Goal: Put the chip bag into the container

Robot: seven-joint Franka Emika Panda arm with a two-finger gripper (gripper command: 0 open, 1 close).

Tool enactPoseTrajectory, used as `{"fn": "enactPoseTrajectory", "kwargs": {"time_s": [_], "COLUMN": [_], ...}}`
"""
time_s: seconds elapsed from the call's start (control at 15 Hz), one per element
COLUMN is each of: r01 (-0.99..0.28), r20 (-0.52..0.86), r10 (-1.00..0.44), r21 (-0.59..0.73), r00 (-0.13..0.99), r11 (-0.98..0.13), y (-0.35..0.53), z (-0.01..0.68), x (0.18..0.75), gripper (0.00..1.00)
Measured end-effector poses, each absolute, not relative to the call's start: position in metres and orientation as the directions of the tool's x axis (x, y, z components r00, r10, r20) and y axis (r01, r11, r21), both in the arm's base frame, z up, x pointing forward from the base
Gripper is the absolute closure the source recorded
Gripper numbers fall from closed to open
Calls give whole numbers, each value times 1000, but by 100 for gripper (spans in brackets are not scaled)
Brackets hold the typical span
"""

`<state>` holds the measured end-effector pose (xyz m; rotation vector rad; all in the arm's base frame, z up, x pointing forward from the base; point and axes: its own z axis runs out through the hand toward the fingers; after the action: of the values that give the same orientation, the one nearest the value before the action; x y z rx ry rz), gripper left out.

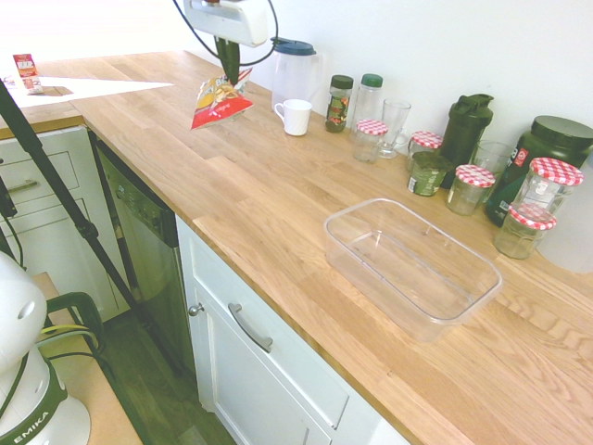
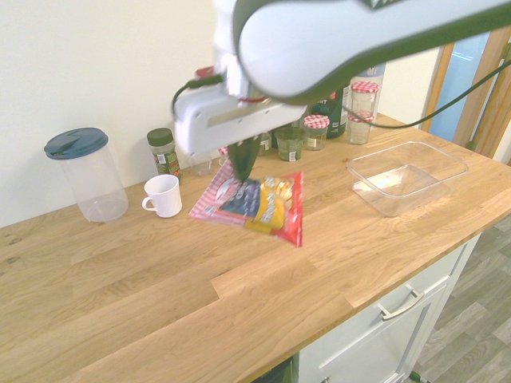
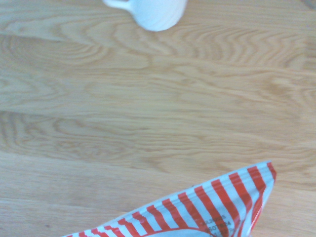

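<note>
The jaws are clamped shut on the chip bag, which hangs clear above the wooden table near the white mug by its back edge. The clear container sits empty well apart, toward the table's front edge.

Surface: we see a wooden countertop;
On it: we count a clear container, white mug, lidded pitcher, checked-lid jars

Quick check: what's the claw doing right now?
Claw: closed on the chip bag, holding it in the air above the counter.
</note>
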<state>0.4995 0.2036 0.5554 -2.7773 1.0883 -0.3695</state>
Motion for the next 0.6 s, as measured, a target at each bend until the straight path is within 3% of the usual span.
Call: {"fn": "enactPoseTrajectory", "kwargs": {"time_s": [0.6], "r01": [-718], "r20": [97], "r10": [-770], "r21": [-303], "r00": [631], "r11": [-627], "y": [-63], "z": [585], "x": [478], "gripper": [100]}}
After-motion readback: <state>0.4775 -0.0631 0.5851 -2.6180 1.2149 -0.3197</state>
